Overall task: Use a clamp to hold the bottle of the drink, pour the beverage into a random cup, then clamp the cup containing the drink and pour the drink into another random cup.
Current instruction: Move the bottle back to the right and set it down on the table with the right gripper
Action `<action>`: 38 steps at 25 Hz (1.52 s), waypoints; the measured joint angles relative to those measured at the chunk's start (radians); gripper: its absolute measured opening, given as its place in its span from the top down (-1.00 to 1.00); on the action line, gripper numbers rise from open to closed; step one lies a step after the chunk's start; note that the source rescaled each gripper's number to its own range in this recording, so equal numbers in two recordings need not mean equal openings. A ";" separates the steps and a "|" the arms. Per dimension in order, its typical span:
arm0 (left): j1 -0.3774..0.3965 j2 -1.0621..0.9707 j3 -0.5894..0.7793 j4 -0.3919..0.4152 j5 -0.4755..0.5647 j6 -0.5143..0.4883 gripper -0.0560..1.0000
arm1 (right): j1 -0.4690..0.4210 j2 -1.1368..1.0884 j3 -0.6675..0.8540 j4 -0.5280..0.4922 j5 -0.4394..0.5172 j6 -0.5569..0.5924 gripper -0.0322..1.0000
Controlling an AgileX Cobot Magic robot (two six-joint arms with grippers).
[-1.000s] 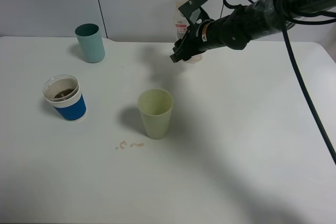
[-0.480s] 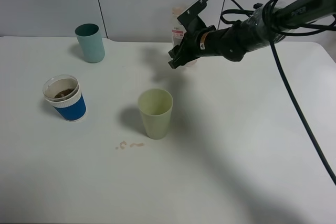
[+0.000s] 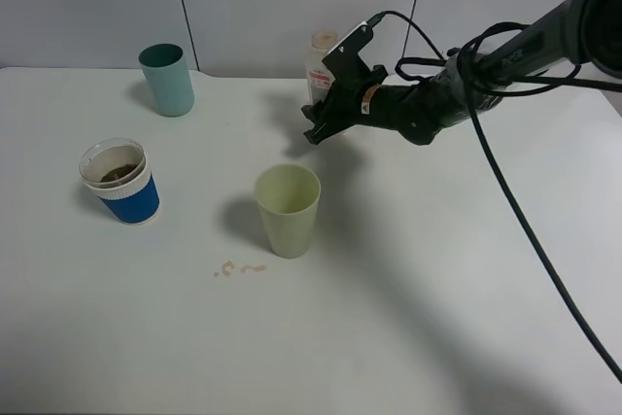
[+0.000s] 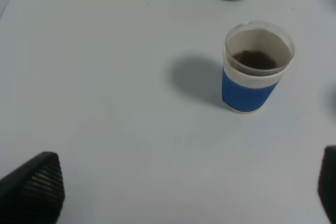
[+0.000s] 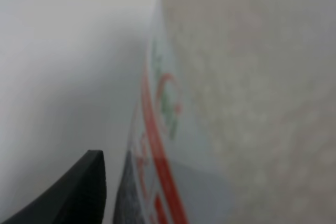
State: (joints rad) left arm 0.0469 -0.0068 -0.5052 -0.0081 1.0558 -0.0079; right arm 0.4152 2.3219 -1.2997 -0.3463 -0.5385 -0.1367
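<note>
My right gripper (image 3: pixel 317 121) is shut on the bottle of the drink (image 3: pixel 320 57), which stands almost upright low over the back of the table. Its red-and-white label (image 5: pixel 157 145) fills the right wrist view beside one black finger (image 5: pixel 73 195). The short blue cup (image 3: pixel 121 183) at the left holds brown beverage (image 4: pixel 255 59). Behind it stands the teal tumbler (image 3: pixel 167 79). In the left wrist view my left gripper (image 4: pixel 181 184) is open, hanging wide apart from the blue cup (image 4: pixel 256 72); it does not show in the high view.
A pale green tumbler (image 3: pixel 288 209) stands mid-table, in front of the bottle. Small brown spilled drops (image 3: pixel 241 268) lie on the white table (image 3: pixel 437 269) in front of it. A grey wall backs the table; black cables trail from the right arm.
The right arm has swung lower and leftward, bringing the bottle from a tilt to nearly upright at the back of the table. Cups and left gripper are unchanged.
</note>
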 joint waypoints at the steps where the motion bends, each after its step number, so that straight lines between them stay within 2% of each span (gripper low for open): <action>1: 0.000 0.000 0.000 0.000 0.000 0.000 -0.87 | 0.000 0.011 0.000 0.018 -0.021 -0.014 0.94; 9: 0.000 0.000 0.000 0.000 0.000 0.000 -0.87 | 0.000 0.046 0.000 0.089 -0.103 -0.062 0.94; 26: 0.000 0.000 0.000 0.000 0.000 0.000 -0.87 | 0.000 0.057 0.000 0.153 -0.147 -0.065 0.92; 29: 0.000 0.000 0.000 0.000 0.000 0.000 -0.87 | 0.000 0.057 0.000 0.174 -0.152 -0.065 0.71; 34: 0.000 0.000 0.000 0.000 0.000 0.000 -0.87 | 0.000 0.057 0.000 0.201 -0.154 -0.050 0.21; 38: 0.000 0.000 0.000 0.000 0.000 0.000 -0.87 | 0.000 0.057 0.000 0.201 -0.154 -0.024 -0.02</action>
State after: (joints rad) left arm 0.0469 -0.0068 -0.5052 -0.0081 1.0558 -0.0079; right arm 0.4152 2.3790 -1.2997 -0.1449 -0.6928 -0.1603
